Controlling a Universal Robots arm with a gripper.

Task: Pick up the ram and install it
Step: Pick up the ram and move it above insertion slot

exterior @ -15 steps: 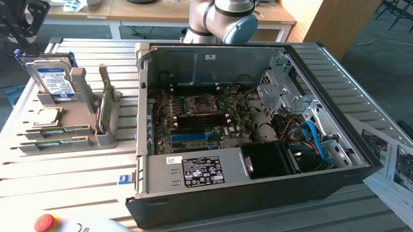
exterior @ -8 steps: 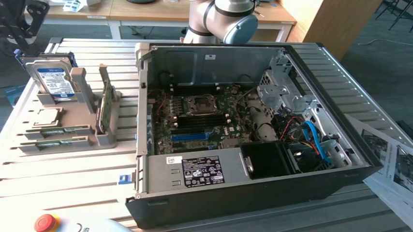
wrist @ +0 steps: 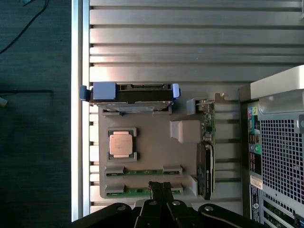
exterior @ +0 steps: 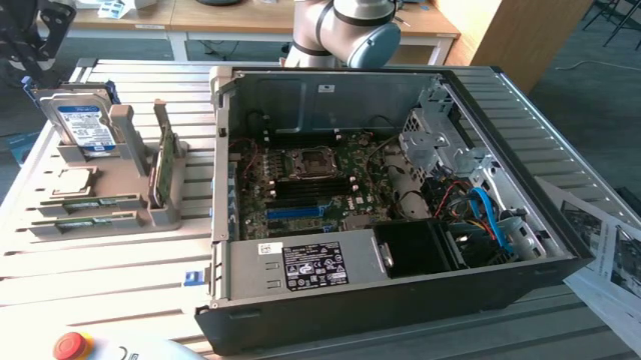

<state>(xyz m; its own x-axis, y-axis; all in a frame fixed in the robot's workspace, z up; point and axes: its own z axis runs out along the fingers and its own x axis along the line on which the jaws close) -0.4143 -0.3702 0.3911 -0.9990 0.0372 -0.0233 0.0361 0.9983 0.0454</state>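
Fingertips first: my gripper [wrist: 160,185] is pinched shut, both fingers [wrist: 155,190] pressed flat together with nothing between them. So yeah, empty-handed right now.

Well below the tips is a ram stick [wrist: 128,191], sitting on edge in the outermost slot of the grey tray [wrist: 152,142]. My tips overlap its line in the wrist view, but I'm not touching it, just hanging much higher up. A second ram stick [wrist: 142,172] sits in the next slot along, parallel and just beside the first.

Past those two is the CPU chip [wrist: 122,144] lying flat in its own pocket, and past that the hard drive [wrist: 130,92] stands upright at the far end of the tray. Off to the side, nearer the computer, an upright card [wrist: 206,156] stands on edge in a holder.

The tray lies on the slatted table [wrist: 190,38], at the exterior view's left of the PC case [exterior: 401,300]. That case has its side open, with the motherboard [exterior: 311,176] in plain sight. My arm [exterior: 350,30] rises behind the case.
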